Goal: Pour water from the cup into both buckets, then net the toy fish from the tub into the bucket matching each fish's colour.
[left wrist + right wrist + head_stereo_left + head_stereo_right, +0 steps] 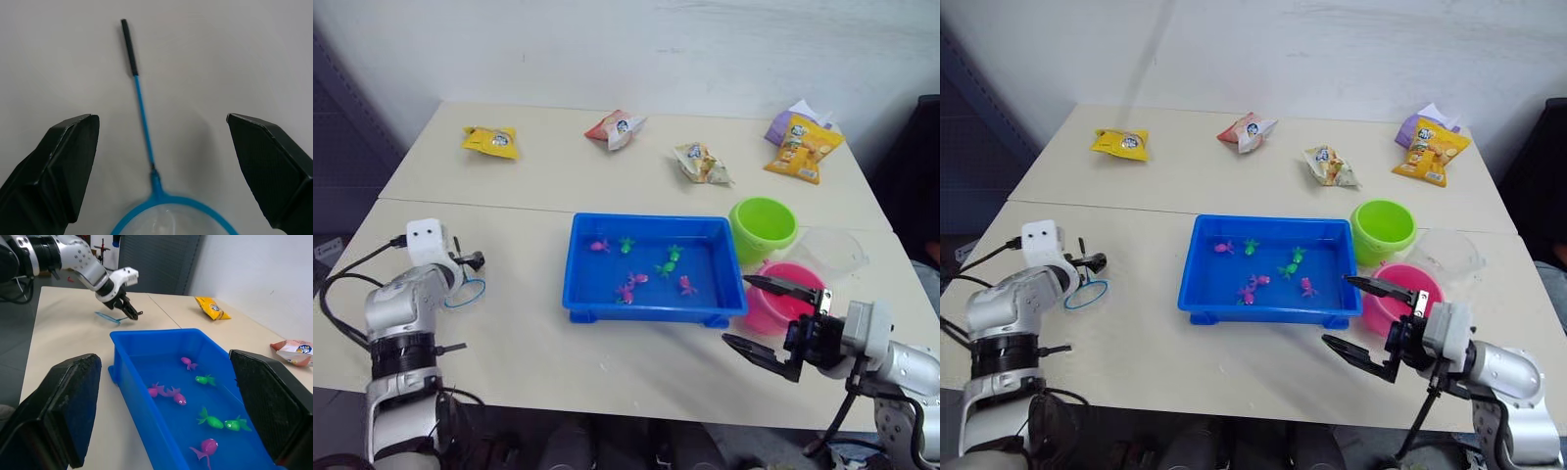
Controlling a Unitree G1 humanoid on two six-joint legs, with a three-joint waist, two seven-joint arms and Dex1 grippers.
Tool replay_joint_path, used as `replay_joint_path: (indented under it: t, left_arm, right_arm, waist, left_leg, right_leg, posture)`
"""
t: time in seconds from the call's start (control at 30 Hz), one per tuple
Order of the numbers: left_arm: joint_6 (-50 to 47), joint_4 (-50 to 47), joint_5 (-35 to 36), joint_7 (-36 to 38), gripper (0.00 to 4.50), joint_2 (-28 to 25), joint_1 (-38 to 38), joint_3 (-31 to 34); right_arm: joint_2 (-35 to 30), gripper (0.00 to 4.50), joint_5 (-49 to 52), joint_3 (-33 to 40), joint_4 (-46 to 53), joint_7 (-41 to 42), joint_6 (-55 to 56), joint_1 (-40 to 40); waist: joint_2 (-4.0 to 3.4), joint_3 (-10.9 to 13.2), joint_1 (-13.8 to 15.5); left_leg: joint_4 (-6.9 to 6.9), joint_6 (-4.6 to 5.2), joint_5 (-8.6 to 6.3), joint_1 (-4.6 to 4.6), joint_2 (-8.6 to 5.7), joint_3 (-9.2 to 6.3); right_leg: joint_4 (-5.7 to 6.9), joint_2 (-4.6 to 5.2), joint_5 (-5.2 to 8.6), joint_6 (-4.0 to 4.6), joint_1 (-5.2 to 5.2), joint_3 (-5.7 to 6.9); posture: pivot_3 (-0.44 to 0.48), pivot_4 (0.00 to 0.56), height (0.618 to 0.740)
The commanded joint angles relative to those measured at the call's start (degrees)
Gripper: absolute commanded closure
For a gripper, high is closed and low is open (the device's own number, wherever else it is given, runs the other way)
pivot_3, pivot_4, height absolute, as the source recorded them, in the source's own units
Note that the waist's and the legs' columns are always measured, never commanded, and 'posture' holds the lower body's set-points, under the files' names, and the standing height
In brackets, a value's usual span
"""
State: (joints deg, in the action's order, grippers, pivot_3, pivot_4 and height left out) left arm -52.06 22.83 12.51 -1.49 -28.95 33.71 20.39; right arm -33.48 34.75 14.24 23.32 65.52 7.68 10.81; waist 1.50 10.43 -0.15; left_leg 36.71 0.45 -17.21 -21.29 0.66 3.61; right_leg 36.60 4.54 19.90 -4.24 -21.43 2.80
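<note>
- Net (pixel 146 147), a small blue-rimmed hoop with pale mesh and a thin handle, lies flat on the pale surface (pixel 558 362) well to the left of the shallow bright blue plastic tub (pixel 651 269); the left gripper (pixel 161 166) hangs over it, jaws spread wide either side of the handle.
- Judgement: lower squarely, then close on the thin shaft near the hoop so it cannot twist.
- Right gripper (pixel 769 318), jaws wide open and empty, hovers at the tub's right end.
- Left wrist view shows the handle's dark grip; right wrist view shows the pink and green toy fish (pixel 210 421) close up.
</note>
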Motion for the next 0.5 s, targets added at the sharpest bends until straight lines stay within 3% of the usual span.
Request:
replay_joint_path:
  t: [0.03, 0.17, 0.2, 0.27, 0.33, 0.5]
  left_arm:
    - [2.07, 7.82, -3.6, -1.75, 0.0, -0.7, 3.0, -2.19]
    - [3.59, 12.56, -4.32, -3.16, 0.0, -0.57, 4.23, -1.89]
    - [2.96, 11.97, -3.88, -3.28, 0.26, -0.66, 3.14, -0.99]
    - [2.05, 11.18, -3.44, -3.3, 0.84, -0.92, 1.6, -0.01]
    - [1.23, 10.32, -2.68, -3.42, 1.86, -0.93, -0.45, 1.68]
    - [0.14, 7.23, -0.17, -3.34, 3.74, 0.75, -3.67, 5.53]
  right_arm:
    - [0.39, 0.05, 0.58, 1.84, 2.27, -1.4, 1.94, 0.67]
    - [0.41, 0.05, -0.07, 1.45, 2.06, -1.75, 3.09, 1.13]
    - [0.71, 0.02, -0.42, 1.57, 2.35, -2.3, 3.5, 1.6]
    - [0.93, 0.0, -0.84, 1.6, 2.8, -3.11, 3.92, 2.14]
    - [0.72, 0.0, -1.22, 1.56, 3.54, -4.14, 3.73, 2.52]
    - [0.29, 0.0, -1.61, 1.48, 3.6, -5.35, 3.67, 2.33]
  waist:
    - [0.0, 0.0, 0.16]
    - [-0.01, 0.0, 0.06]
    - [-0.02, 0.0, 0.01]
    - [-0.02, 0.0, -0.24]
    - [-0.04, -0.02, -0.69]
    - [-0.1, -0.05, -1.71]
  left_leg:
    - [0.07, -0.01, 0.0, 0.01, 0.0, 0.02]
    - [0.33, -0.03, -0.03, 0.12, 0.02, 0.02]
    - [0.35, -0.03, -0.03, 0.16, 0.02, 0.03]
    - [0.34, -0.06, -0.01, 0.2, 0.04, 0.03]
    - [0.32, -0.12, -0.02, 0.26, 0.1, 0.08]
    - [0.32, -0.15, -0.01, 0.35, 0.13, 0.16]
  right_leg:
    - [0.02, 0.0, 0.0, 0.0, 0.0, 0.0]
    - [0.26, 0.04, 0.0, 0.0, 0.08, -0.03]
    - [0.31, 0.04, 0.0, 0.0, 0.09, -0.04]
    - [0.4, 0.04, 0.01, 0.01, 0.08, -0.05]
    - [0.44, 0.01, 0.01, 0.02, 0.07, -0.03]
    - [0.54, 0.02, 0.02, 0.03, 0.05, -0.04]
  posture:
    - [0.0, 0.15, 0.738]
    - [0.0, 0.15, 0.738]
    - [0.0, 0.15, 0.738]
    - [0.0, 0.15, 0.738]
    - [0.0, 0.15, 0.738]
    - [0.0, 0.15, 0.738]
